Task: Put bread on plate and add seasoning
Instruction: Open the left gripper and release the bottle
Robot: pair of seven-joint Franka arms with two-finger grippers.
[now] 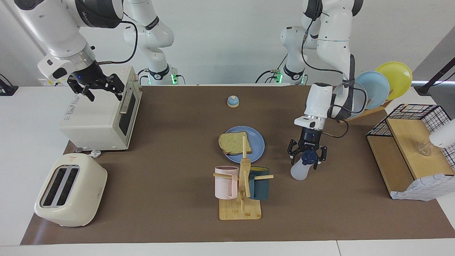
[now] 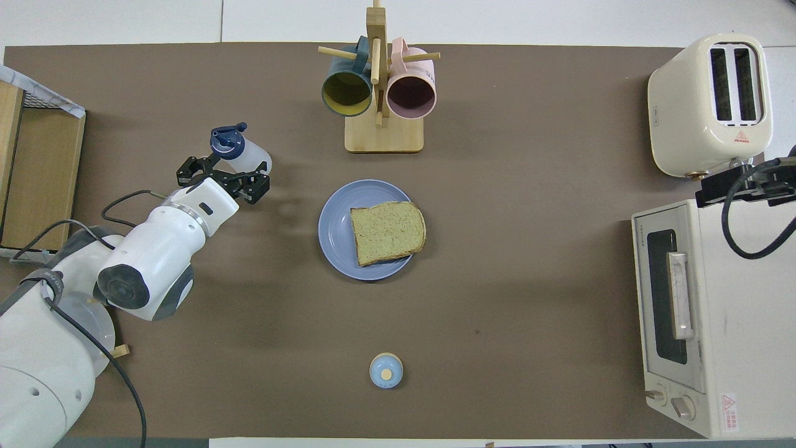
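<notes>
1. since the bread [image 1: 235, 143] already lies flat on the plate [image 1: 257, 143], with one crust edge reaching over the rim, the first half of the job looks done and only the seasoning is left.
2. the seasoning bottle [image 1: 301, 168] sits between the jaws of the left gripper [image 1: 308, 155], toward the left arm's end of the table and well apart from the plate. its dark cap is above the fingertips and its pale body shows upright against the mat.
3. the jaws stand spread on either side of the bottle. whether they press on it i cannot tell, nor whether the bottle's base rests on the mat.
4. a high hold near the cap would suit tipping the bottle over the bread, i judge, since the body would stay free to swing.
5. the left arm reaches down from its base with the wrist well off vertical, cable looping beside it.
6. the right gripper [image 1: 101, 86] waits over the top of the toaster oven [image 1: 101, 117], jaws apart and holding nothing, its wrist pointing almost straight down.
7. the next move depends on whether the left gripper has hold of the bottle: if so it likely carries it toward the bread, and if not it either closes on it or backs away.
</notes>
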